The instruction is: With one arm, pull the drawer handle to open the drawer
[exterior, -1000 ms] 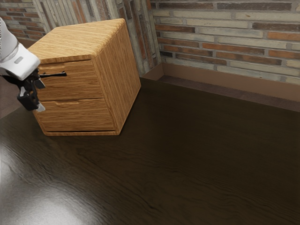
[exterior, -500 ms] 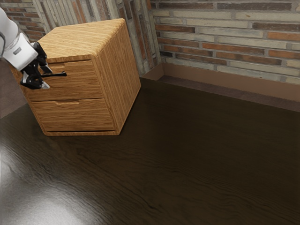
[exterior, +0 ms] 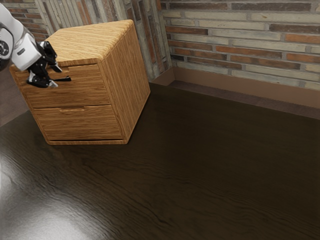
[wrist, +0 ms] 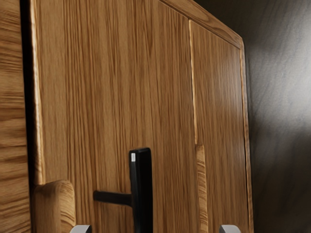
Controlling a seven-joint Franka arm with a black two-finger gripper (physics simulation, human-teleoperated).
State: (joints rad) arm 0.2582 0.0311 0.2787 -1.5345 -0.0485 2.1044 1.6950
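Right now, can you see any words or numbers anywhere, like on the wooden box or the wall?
None: there are no words, numbers, labels or signs to read. The wooden cabinet shows only bare grain, its black handle is plain, and the brick wall and dark table have no writing.

White arm shell (exterior: 20, 47) — black pincer (exterior: 54, 76), seemingly pale-tipped.

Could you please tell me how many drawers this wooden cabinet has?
2. The upper drawer, carrying the black handle, sits directly under the cabinet top. The lower drawer lies right beneath it. None seems hidden.
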